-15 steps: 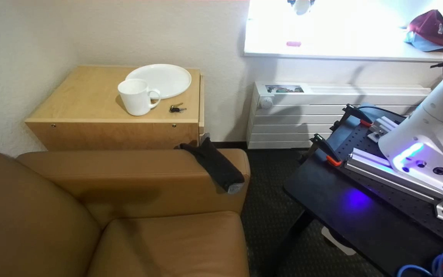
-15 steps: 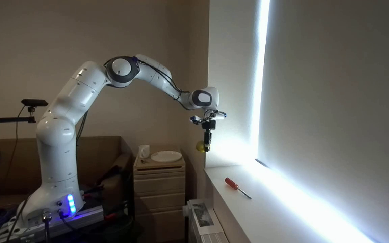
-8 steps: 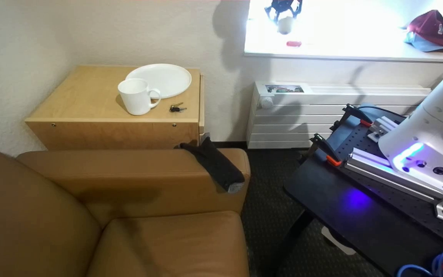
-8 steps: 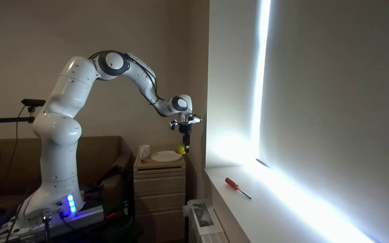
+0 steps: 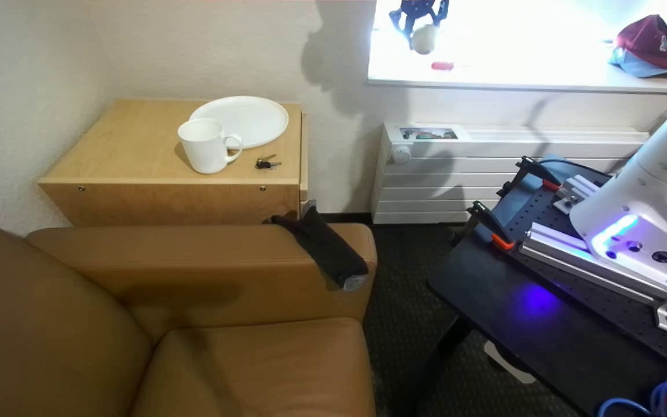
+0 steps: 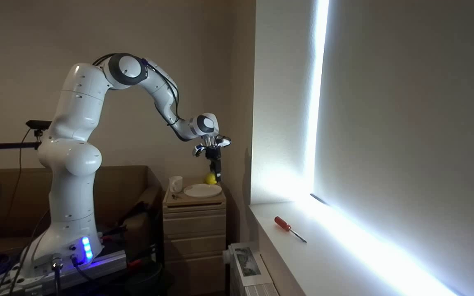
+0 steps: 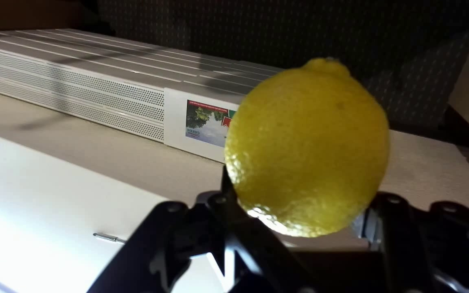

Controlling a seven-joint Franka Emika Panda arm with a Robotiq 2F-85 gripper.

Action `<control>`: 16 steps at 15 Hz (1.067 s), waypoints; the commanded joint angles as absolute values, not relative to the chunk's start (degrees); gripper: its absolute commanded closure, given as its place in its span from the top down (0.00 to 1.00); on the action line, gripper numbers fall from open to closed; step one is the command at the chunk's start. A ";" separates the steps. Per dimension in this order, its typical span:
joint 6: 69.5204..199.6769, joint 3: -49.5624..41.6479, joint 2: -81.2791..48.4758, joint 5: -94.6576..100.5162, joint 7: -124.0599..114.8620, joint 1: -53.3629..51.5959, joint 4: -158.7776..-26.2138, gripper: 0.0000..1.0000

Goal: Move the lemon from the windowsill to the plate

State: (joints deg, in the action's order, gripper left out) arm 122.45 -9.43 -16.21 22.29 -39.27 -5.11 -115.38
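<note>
The bright yellow lemon (image 7: 307, 138) is between the fingers of my gripper (image 7: 299, 215) in the wrist view, touching them. The lemon also shows in both exterior views (image 5: 424, 39) (image 6: 210, 178), held in the air by the gripper (image 6: 216, 176). It looks pale in the bright window light. The white plate (image 5: 246, 124) lies on the wooden cabinet, also seen behind and below the lemon (image 6: 202, 190). The gripper is off to the window side of the plate, not over it. The white windowsill (image 5: 513, 72) shows also in an exterior view (image 6: 278, 250).
A white cup (image 5: 203, 147) stands beside the plate's rim, with keys (image 5: 267, 163) near it. A red screwdriver (image 6: 282, 223) and a maroon cap (image 5: 649, 40) lie on the sill. A radiator (image 5: 426, 174) stands below the sill. A brown sofa (image 5: 194, 249) is beside the cabinet.
My arm has drawn back from the window towards its base, carrying the lemon. In an exterior view the gripper and lemon moved left and lower in the picture. The lemon stays held.
</note>
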 commanded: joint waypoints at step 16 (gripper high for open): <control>128.53 3.00 -26.94 7.66 -48.23 -16.61 -100.38 0.62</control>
